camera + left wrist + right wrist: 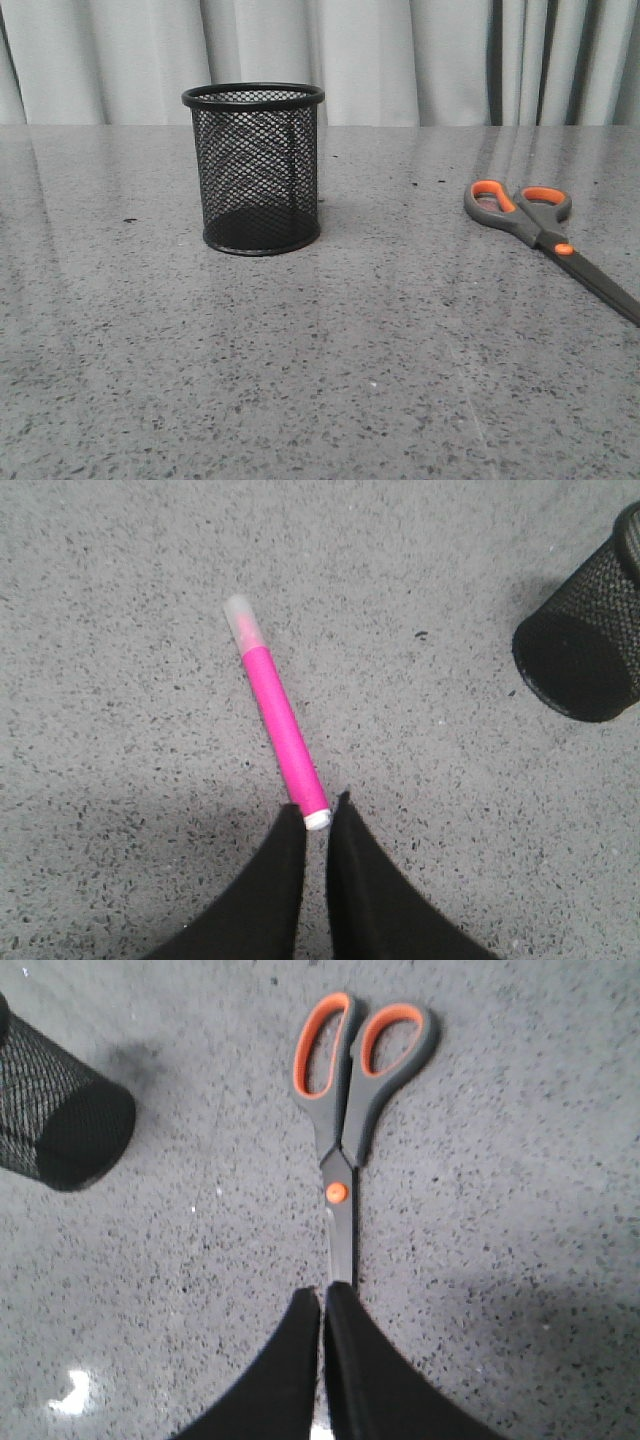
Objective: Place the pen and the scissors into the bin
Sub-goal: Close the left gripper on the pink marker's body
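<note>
The black mesh bin (255, 170) stands upright left of the table's middle. The scissors (540, 225) lie flat and closed at the right, handles toward the back. No arm shows in the front view. In the left wrist view the pink pen (280, 720) lies flat on the table, and its white end shows just past the tips of my left gripper (318, 815). This gripper hovers above the table, shut to a narrow slit, and holds nothing. My right gripper (323, 1295) is shut and empty above the scissors' (345, 1130) blade tip, which it hides.
The table is grey speckled stone. Pale curtains hang behind its far edge. The bin also shows at the edge of the left wrist view (585, 650) and of the right wrist view (55, 1120). The pen is out of the front view.
</note>
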